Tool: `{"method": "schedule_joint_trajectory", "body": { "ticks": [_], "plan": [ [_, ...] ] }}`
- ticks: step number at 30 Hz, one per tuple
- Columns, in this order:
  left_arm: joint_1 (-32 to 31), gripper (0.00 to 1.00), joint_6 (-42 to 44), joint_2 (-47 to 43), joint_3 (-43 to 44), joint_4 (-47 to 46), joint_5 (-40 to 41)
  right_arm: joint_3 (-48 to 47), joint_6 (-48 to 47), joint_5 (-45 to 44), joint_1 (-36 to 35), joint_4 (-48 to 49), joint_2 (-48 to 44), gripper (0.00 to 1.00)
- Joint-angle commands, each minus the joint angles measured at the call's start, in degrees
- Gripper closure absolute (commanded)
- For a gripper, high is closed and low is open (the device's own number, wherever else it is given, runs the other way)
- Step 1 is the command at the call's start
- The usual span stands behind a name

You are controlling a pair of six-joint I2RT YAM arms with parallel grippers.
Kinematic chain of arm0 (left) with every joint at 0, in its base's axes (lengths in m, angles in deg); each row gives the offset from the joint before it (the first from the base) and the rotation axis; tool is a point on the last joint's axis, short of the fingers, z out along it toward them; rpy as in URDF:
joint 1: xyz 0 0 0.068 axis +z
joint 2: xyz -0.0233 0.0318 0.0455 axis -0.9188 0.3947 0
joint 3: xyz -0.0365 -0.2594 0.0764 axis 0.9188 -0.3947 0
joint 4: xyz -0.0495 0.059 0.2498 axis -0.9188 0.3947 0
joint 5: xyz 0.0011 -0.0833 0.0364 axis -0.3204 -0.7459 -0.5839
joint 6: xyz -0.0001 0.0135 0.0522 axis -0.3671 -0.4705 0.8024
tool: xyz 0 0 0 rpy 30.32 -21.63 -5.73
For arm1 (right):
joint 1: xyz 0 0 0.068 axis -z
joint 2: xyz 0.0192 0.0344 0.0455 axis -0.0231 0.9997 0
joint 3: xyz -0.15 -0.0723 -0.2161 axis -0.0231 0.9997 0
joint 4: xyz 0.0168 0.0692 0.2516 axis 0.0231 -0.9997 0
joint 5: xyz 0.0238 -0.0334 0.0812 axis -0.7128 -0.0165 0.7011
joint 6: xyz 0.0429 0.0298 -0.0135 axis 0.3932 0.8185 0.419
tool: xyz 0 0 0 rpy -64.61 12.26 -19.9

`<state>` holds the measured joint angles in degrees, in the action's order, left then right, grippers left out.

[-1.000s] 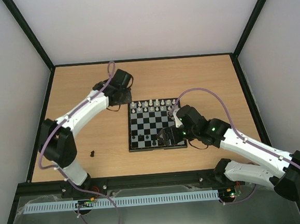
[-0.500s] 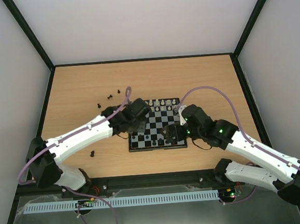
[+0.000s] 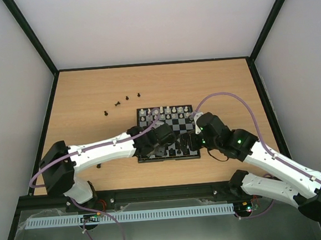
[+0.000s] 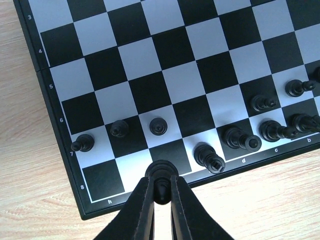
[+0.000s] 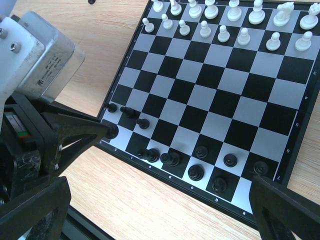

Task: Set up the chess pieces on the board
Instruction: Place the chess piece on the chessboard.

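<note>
The board (image 3: 175, 131) lies mid-table, with white pieces along its far rows. In the left wrist view my left gripper (image 4: 161, 194) is shut on a black chess piece (image 4: 161, 175), held over a white square in the board's (image 4: 175, 50) near row, by the left corner. Several black chess pieces (image 4: 158, 126) stand on the two near rows. The right wrist view shows the same held piece (image 5: 111, 131) between the left fingers (image 5: 85, 132). My right gripper (image 5: 160, 200) hangs open above the board's (image 5: 215, 100) near right edge, nothing between its fingers.
Several loose black pieces (image 3: 116, 103) lie on the wood beyond the board's far left corner, and one more (image 3: 99, 166) lies near the left arm's base. White pieces (image 5: 225, 20) fill the far rows. Both arms crowd the board's near edge.
The left arm has swung from the table's far left to the board's near left corner, bringing a black piece. The right gripper has stayed open, shifting slightly.
</note>
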<state>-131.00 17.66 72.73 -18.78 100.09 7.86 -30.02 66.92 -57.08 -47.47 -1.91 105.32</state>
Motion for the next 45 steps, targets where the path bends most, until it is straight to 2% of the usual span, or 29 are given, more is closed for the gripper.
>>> {"method": "schedule_joint_trajectory", "body": {
  "ticks": [1,14,21,45],
  "plan": [
    [-1.07,0.94,-0.84,0.86,-1.39,-2.71,1.84,-0.99,0.52,-1.19,-0.34,-2.26,-1.56,0.01],
    [-4.82,0.94,-4.91,4.91,-3.85,-5.61,2.61,-0.75,0.27,-0.91,-0.34,-2.0,-1.5,0.01],
    [-4.83,0.94,-5.87,5.44,-5.07,-6.16,3.57,-0.58,0.04,-0.54,-0.32,-1.64,-1.5,0.01],
    [-4.4,0.85,-5.8,8.16,-6.27,-8.82,3.99,-0.33,-0.27,0.1,-0.29,-1.38,-1.14,0.01]
  ]
}}
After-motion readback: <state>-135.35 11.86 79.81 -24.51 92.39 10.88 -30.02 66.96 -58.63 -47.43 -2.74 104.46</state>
